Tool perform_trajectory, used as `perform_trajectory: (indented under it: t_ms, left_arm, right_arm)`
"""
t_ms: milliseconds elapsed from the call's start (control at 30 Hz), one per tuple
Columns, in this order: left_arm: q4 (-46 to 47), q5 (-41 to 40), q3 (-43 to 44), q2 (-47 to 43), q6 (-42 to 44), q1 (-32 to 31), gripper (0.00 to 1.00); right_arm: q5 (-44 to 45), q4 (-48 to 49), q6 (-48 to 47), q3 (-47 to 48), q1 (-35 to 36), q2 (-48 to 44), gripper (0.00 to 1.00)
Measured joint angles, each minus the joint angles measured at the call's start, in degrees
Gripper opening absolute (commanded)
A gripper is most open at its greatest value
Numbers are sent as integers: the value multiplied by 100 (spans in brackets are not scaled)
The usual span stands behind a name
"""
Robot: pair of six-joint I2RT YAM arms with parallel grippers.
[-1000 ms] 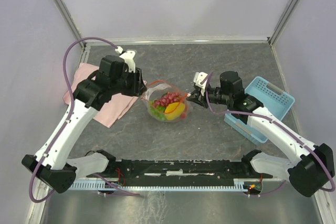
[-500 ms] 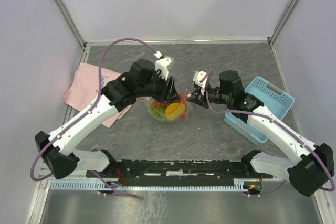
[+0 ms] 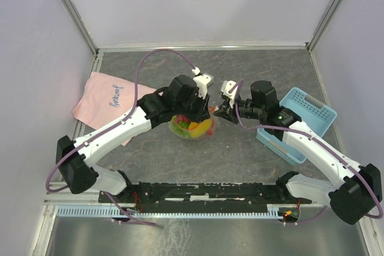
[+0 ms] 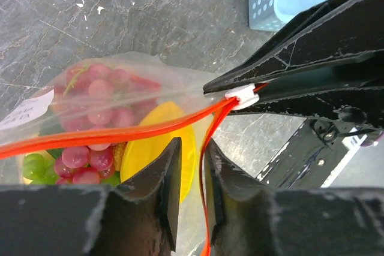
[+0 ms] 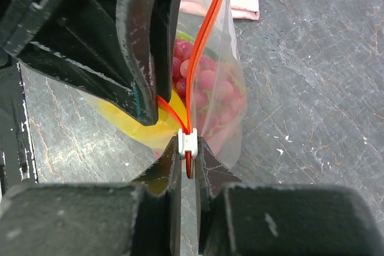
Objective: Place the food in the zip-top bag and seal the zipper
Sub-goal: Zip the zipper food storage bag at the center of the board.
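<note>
Right end effector (image 5: 188, 148) pinches the zipper (image 5: 188, 106) at the zip-top bag's (image 5: 231, 88) corner. Left end effector (image 4: 192, 148), narrowly parted, straddles the zipper alongside. The bag's white label (image 4: 24, 114) is illegible.

Grey marbled tabletop (image 3: 240, 154), pale lilac walls (image 3: 204, 4), metal frame (image 3: 204, 45)

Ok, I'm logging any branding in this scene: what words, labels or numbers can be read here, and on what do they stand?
On the pink cloth: a short dark script word, too small and blurred to read.
On the white label of the zip-top bag: faint print, unreadable.
No other text shows.
</note>
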Motion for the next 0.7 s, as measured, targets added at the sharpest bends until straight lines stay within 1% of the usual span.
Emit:
perform_trajectory:
  t_ms: [67, 100, 167, 233, 300, 367, 567, 600, 700]
  left_arm:
    - [2, -26, -7, 59, -2, -2, 6]
    - [2, -48, -13, 63, -2, -7, 3]
    - [22, -66, -20, 63, -2, -26, 3]
    - [63, -66, -28, 61, -2, -33, 3]
    - [173, -72, -90, 22, -2, -44, 3]
    - [249, -85, -170, -52, 2, -52, 3]
    - [400, -105, -472, -514, 13, -50, 3]
    - [415, -107, -501, -575, 13, -50, 3]
    - [455, -109, -551, -704, 20, -50, 3]
  right_arm:
    - [0, 2, 17, 0, -2, 4, 4]
    - [-2, 7, 22, 0, -9, 7, 5]
    - [-17, 26, 26, 0, -39, 15, 11]
    - [-72, 33, 31, 0, -96, 15, 21]
    - [-157, 26, 20, -2, -162, 15, 28]
    - [-214, 42, -4, -15, -234, -15, 31]
    - [-293, 205, -87, -210, -503, -238, 32]
    - [-313, 232, -94, -238, -525, -240, 33]
    - [-424, 262, -114, -308, -531, -238, 42]
